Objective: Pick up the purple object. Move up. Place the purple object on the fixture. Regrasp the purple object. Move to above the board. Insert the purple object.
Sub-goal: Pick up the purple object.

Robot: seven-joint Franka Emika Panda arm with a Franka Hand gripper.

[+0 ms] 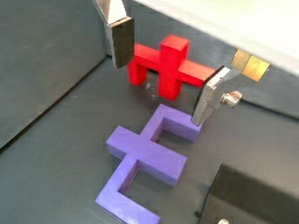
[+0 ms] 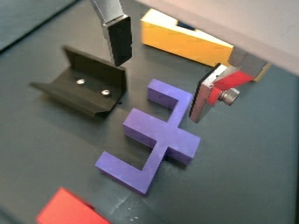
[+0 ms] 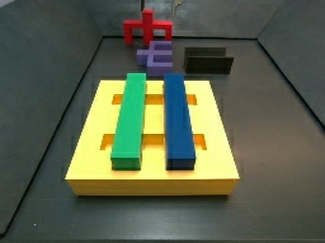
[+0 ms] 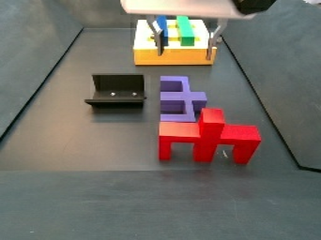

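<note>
While the gripper hangs above the floor with its fingers apart and nothing between them, the step in hand is judged to be the first pick of the purple object.

In a side view, working from near to far: the red cross-shaped piece stands nearest, just beside the purple object, which lies flat on the dark floor. The fixture sits to its left, apart from it. The board, carrying the green bar and blue bar, lies farthest.

To grasp well, centre the fingers over one narrow arm of the purple object, one on each flat side. Descend vertically, keeping clear of the red piece. Close only when both pads are level with the side faces.
</note>
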